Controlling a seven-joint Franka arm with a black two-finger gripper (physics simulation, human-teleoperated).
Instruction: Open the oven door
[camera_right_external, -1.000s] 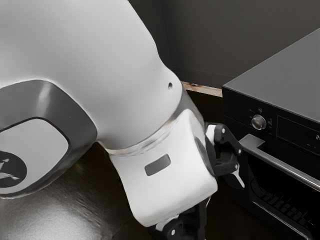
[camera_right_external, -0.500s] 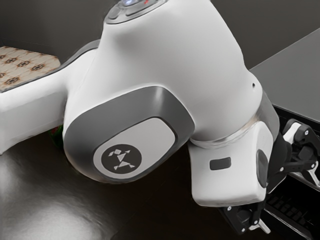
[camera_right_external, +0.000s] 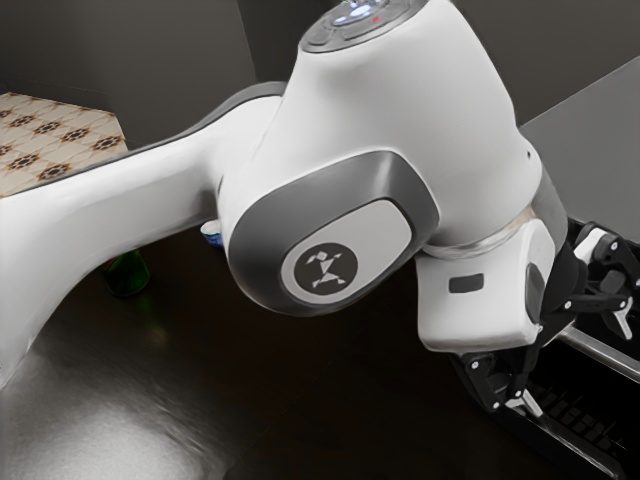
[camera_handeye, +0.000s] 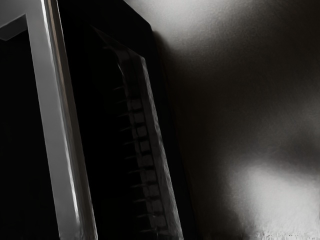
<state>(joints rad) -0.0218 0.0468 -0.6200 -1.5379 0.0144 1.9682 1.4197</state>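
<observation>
One end effector (camera_right_external: 578, 362) near one handle (camera_handeye: 56, 125)

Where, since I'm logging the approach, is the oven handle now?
The oven handle is at the exterior view's right, beside the open gripper; in the wrist view it runs alongside the dark oven window.

- a plain, dark grey-brown wall (camera_right_external: 120, 45) runs behind everything, with an upright corner line near the top of the exterior view.
- patterned tiles (camera_right_external: 60, 145), cream with brown and near-black star shapes, lie at the exterior view's left, below the wall.
- the bench (camera_right_external: 190, 400) is very dark and smooth, with a soft sheen.
- a broad pale glow spreads over the bench at the exterior view's lower left.
- in the wrist view, blurred patches of light fade into deep shadow on the bench.
</observation>
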